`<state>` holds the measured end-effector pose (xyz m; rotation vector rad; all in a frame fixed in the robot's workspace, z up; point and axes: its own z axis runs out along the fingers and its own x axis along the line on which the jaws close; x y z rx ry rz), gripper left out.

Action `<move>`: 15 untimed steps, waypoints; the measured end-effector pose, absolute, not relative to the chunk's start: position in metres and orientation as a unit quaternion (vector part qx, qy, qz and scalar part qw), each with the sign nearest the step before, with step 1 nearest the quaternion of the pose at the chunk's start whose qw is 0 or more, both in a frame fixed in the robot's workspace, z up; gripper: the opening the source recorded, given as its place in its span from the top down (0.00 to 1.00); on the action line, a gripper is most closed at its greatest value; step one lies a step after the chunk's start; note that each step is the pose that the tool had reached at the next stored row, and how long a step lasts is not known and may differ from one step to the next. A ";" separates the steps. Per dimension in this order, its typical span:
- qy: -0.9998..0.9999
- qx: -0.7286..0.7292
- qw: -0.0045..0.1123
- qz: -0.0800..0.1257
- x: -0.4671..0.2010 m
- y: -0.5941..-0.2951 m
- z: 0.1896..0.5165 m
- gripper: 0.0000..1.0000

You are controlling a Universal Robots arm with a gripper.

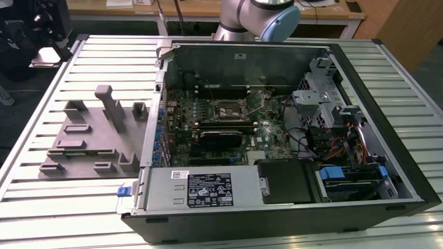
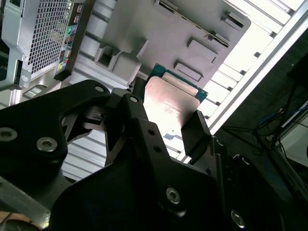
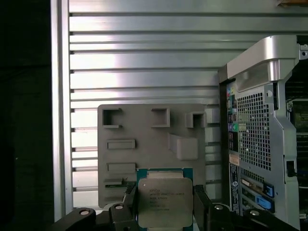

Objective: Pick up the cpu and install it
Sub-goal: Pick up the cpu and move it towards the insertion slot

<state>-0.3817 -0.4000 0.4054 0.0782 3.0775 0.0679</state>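
Cpu (image 3: 165, 202) is up in the gripper (image 3: 165, 208), with the fingers (image 3: 201, 206) pinched on two opposite edges and the silvery lid facing the first wrist view. Under it lies the grey fixture tray (image 3: 144, 154); the chip looks well clear of it, though depth is hard to judge. So the pick-up seems done and the carry is in hand. Beside the tray stands the open computer case (image 1: 277, 129) with its socket (image 1: 232, 110). Seating calls for squaring the chip flat over that.

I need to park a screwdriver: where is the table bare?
Bare table lies nearer the camera than the grey fixture tray, at the exterior view's left of the computer case; another strip beyond the tray. Inside the case is crowded. The gripper holds the cpu.
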 end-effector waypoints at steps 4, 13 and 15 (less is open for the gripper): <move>0.999 0.025 0.031 0.022 -0.375 -0.400 0.405 0.45; 0.999 0.025 0.031 0.022 -0.361 -0.400 0.405 0.45; 0.999 0.025 0.031 0.022 -0.359 -0.400 0.405 0.45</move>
